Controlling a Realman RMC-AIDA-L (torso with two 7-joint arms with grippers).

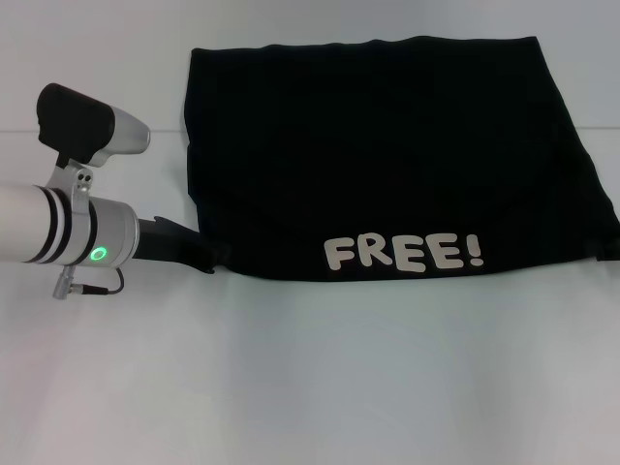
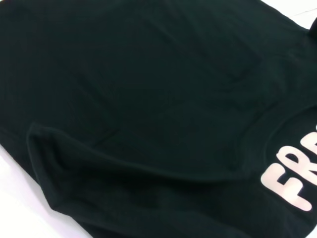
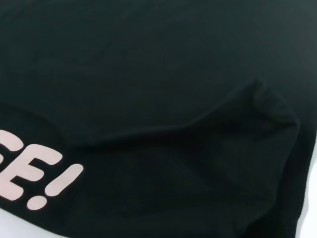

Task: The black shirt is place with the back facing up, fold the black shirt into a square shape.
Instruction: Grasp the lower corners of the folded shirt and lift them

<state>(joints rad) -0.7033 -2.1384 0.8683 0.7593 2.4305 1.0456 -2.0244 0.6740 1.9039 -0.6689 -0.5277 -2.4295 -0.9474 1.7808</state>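
The black shirt (image 1: pixel 387 155) lies on the white table, folded into a wide block. A flap with the pale lettering "FREE!" (image 1: pixel 402 254) lies along its near edge. My left gripper (image 1: pixel 211 256) reaches in from the left, slanting down, and is shut on the shirt's near left corner. The fabric is bunched into a ridge there in the left wrist view (image 2: pixel 74 148). Only a dark tip of my right gripper (image 1: pixel 604 250) shows, at the shirt's near right corner. The right wrist view shows a raised fold (image 3: pixel 257 104) and the end of the lettering (image 3: pixel 44 181).
The white table (image 1: pixel 310 387) stretches bare in front of the shirt and to its left. My left arm's silver wrist (image 1: pixel 82 228) with a green light lies at the left edge of the head view.
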